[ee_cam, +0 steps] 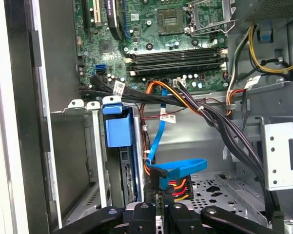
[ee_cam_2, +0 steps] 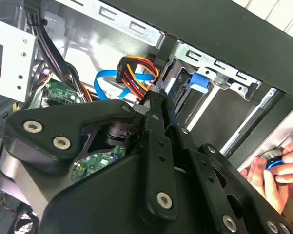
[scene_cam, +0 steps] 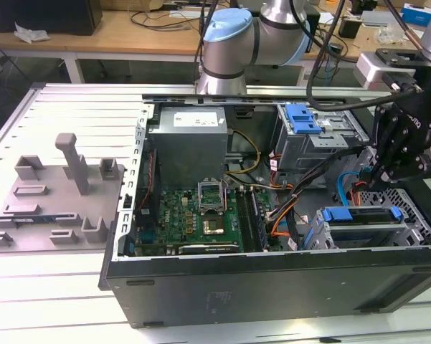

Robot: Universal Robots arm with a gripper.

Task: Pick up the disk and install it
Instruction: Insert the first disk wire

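A black desktop computer case lies open on its side on the pale slatted metal counter. The disk, a flat silver hard drive framed by a bright blue plastic bracket, sits in the sheet-metal drive cage in the case's corner, at the exterior view's right. In the first wrist view its blue bracket end stands in a slot between the cage's grey walls.

The black gripper hangs just above that cage, close beside the disk. Its fingers are drawn together on a black cable plug, and whether they touch the disk cannot be told. In the second wrist view the gripper is near a red, yellow and orange wire bundle and a flat blue cable.

Further inside lie the green motherboard and the grey boxy power supply. A person's hand rests at the case's outer wall.
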